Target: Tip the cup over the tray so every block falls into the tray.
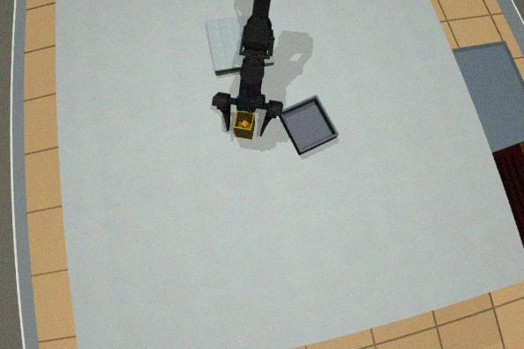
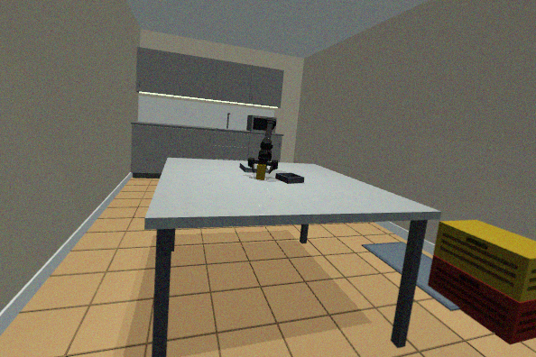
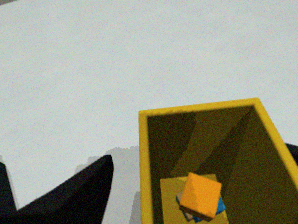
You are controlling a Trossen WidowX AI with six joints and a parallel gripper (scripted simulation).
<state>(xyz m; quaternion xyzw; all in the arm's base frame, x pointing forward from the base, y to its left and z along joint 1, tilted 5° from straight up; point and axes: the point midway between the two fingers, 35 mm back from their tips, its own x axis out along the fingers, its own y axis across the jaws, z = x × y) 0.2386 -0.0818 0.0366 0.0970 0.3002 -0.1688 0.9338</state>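
Yellow square-mouthed cup [image 1: 244, 130] [image 2: 261, 172] [image 3: 144, 165] upright on surface [image 1: 265, 229] [image 2: 289, 203]; orange block [image 1: 244, 123] [image 3: 200, 195] inside. End effector [image 1: 244, 132] [image 2: 263, 172] open around it. No legible writing.

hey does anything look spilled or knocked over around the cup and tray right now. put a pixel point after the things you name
No, nothing stands out. The yellow cup [image 1: 243, 131] [image 2: 261, 172] [image 3: 144, 165] stands upright with blocks inside, and the tray [image 1: 309, 127] [image 2: 290, 178] beside it holds none. I see no spilled blocks.

Lowest block [image 3: 191, 217] mostly hidden under orange one [image 3: 201, 195]; near cup wall [image 3: 145, 165] cut off.
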